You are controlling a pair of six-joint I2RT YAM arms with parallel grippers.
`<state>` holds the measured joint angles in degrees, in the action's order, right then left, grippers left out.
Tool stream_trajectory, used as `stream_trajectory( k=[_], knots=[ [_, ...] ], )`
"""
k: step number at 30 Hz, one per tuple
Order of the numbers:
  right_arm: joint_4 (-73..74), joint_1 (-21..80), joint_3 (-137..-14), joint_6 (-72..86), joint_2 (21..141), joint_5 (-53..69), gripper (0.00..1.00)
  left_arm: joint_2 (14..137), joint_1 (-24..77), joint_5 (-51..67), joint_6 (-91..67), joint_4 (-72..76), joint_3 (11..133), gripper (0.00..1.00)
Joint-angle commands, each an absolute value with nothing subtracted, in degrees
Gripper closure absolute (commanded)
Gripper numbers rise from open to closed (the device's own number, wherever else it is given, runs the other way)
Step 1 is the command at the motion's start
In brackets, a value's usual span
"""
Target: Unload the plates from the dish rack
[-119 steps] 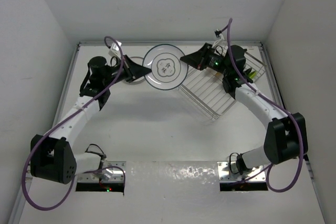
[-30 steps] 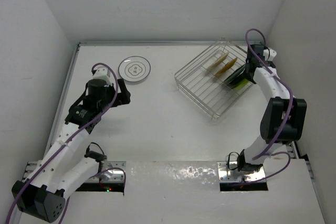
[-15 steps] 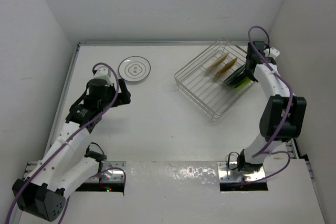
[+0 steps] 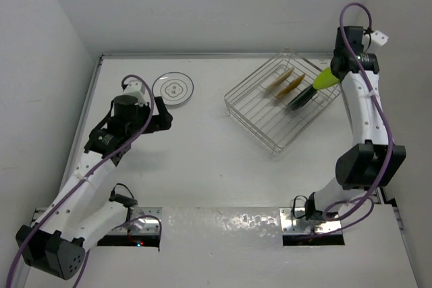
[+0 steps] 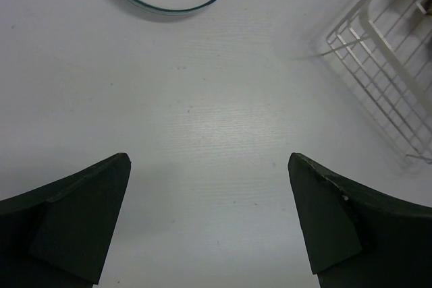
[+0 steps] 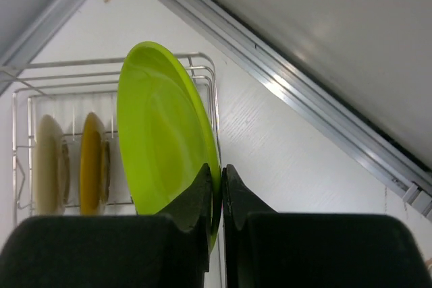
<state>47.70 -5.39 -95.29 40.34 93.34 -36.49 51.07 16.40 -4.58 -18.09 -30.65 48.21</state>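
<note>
Pinching the lime plate [image 6: 162, 146] by its rim with the right fingers [image 6: 192, 214], above the dish rack [image 4: 270, 112]. Hovering with the left fingers [image 5: 74, 227] spread near the white plate [image 4: 173, 90]. Best swung clear of wires before lowering flat.

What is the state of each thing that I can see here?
dish rack: holds tan plates and a dark plate, on edge.
lime green plate: upright, pinched at rim, lifted above the rack.
right claw: shut on lime green plate.
left claw: open, empty.
white plate: flat on table.
</note>
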Motion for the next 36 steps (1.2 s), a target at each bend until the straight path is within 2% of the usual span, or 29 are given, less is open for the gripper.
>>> stream_trajectory(
  k=[1, 6, 7, 8, 11, 14, 19, 23, 25, 26, 27, 29, 31, 32, 33, 34, 35, 36],
  knots=[
    [48.35, -5.19, -98.88, 36.84, 88.78, -37.45, 1.0, 52.02, 16.26, 3.13, -19.51, -26.81, 53.43, 0.0],
    [46.59, -3.35, -100.11, 30.68, 86.49, -20.16, 1.0, 56.24, 16.35, 22.8, -27.05, -15.69, 57.56, 0.0],
    [44.23, -2.9, -99.5, 29.02, 86.22, -15.69, 1.0, 58.16, 16.35, 24.94, -28.81, -13.38, 57.83, 0.0],
    [42.29, -2.38, -96.97, 28.48, 85.7, -3.9, 1.0, 59.4, 16.35, 26.61, -32.57, -11.01, 58.09, 0.0],
    [32.28, 2.09, -89.86, 27.77, 83.5, 11.47, 1.0, 64.32, 16.44, 29.88, -40.5, 1.79, 58.36, 0.0],
    [21.13, 7.97, -82.22, 29.35, 81.39, 25.88, 1.0, 72.65, 16.96, 32.42, -44.82, 7.36, 60.8, 0.0],
    [-7.86, 11.25, -69.19, 46.55, 79.63, 36.11, 1.0, 80.85, 17.31, 30.77, -43.16, 4.14, 65.83, 0.03],
    [-17.13, 14.49, -64.42, 52.47, 81.12, 36.83, 1.0, 84.2, 17.4, 31.64, -43.68, 6.14, 64.43, 0.11],
    [-18.8, 16.52, -64.16, 52.82, 82.09, 36.83, 1.0, 84.64, 17.4, 31.9, -44.21, 7.55, 63.29, 0.34],
    [-19.24, 16.78, -63.81, 53.08, 82.87, 36.74, 0.99, 84.99, 17.4, 31.56, -44.12, 7.47, 63.11, 0.53],
    [-19.77, 16.87, -63.55, 53.61, 83.14, 36.65, 0.99, 84.99, 17.4, 31.03, -43.6, 6.86, 63.02, 0.83],
    [-20.48, 16.88, -62.14, 53.96, 83.32, 36.3, 0.95, 84.38, 17.4, 28.23, -42.63, 3.96, 62.41, 0.97],
    [-18.9, 16.96, -61.26, 53.09, 83.23, 35.43, 0.84, 82.19, 17.4, 24.55, -42.19, 2.82, 59.87, 1.0],
    [-18.2, 16.88, -61.0, 52.3, 83.23, 35.25, 0.72, 81.13, 17.4, 22.87, -42.27, 2.38, 58.64, 1.0],
    [-15.76, 16.88, -60.91, 50.55, 82.88, 34.9, 0.36, 79.9, 17.4, 21.29, -42.8, 2.11, 57.23, 1.0],
    [-13.12, 16.88, -61.08, 49.23, 82.71, 33.94, 0.15, 78.59, 17.4, 19.53, -43.24, 1.67, 53.74, 1.0],
    [-9.7, 16.96, -61.52, 47.65, 82.18, 29.66, 0.02, 75.62, 17.4, 15.51, -43.5, 0.97, 51.79, 1.0],
    [-0.88, 16.88, -62.31, 43.46, 81.22, 26.14, 0.01, 74.02, 17.4, 13.47, -44.2, 0.44, 49.94, 1.0]
  ],
)
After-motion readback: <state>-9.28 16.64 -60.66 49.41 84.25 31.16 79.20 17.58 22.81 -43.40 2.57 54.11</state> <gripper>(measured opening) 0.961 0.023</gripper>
